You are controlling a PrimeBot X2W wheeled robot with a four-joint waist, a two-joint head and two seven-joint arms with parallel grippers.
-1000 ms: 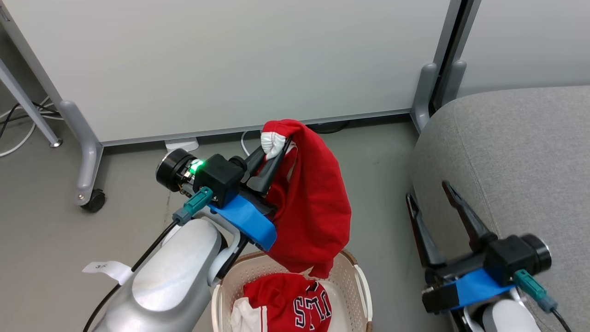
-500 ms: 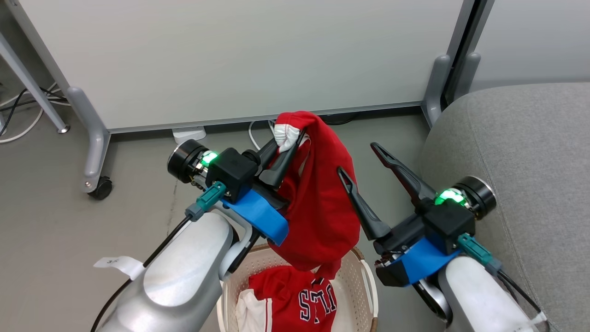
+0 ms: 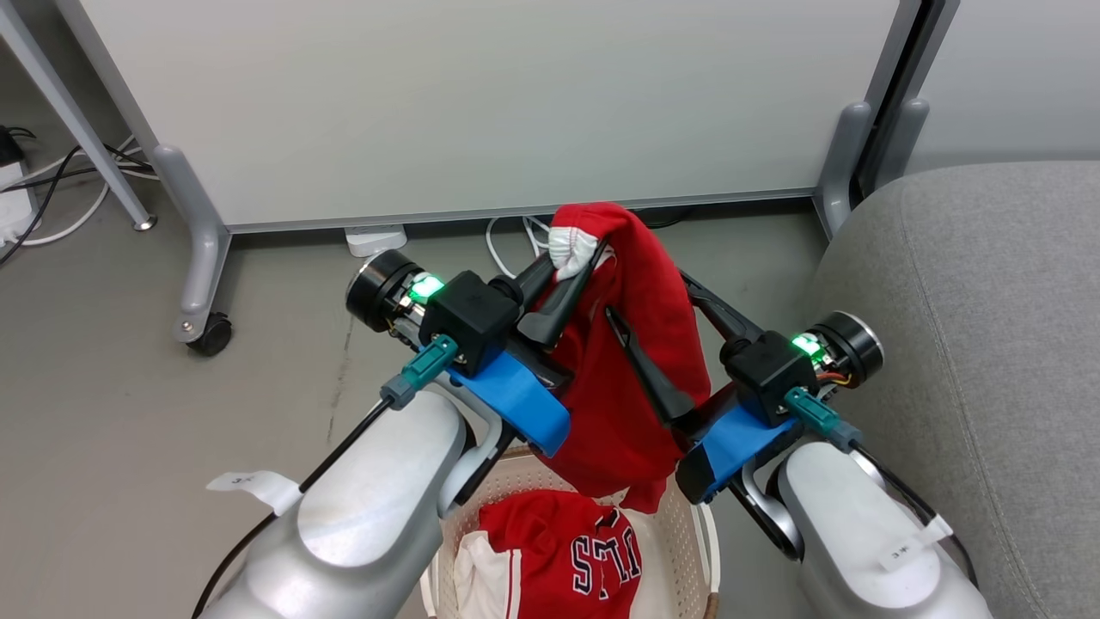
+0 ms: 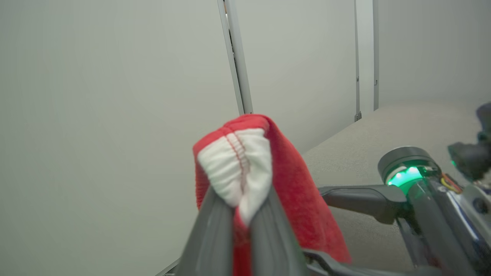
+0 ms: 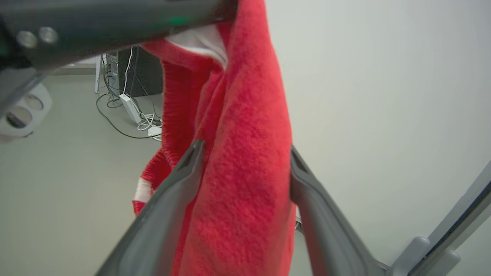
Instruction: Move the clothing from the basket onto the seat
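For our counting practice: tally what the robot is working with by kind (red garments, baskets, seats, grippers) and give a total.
Red garments that can be told apart: 2, the hanging garment and the lettered jersey
Basket: 1
Seat: 1
Grippers: 2, the left gripper shut on the hanging garment, the right gripper open around it
Total: 6

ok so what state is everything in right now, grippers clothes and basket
basket: upright on the floor
jersey: crumpled in the basket
red garment: held up, hanging over the basket
left gripper: shut on the red garment's white band
right gripper: open, straddling the red garment
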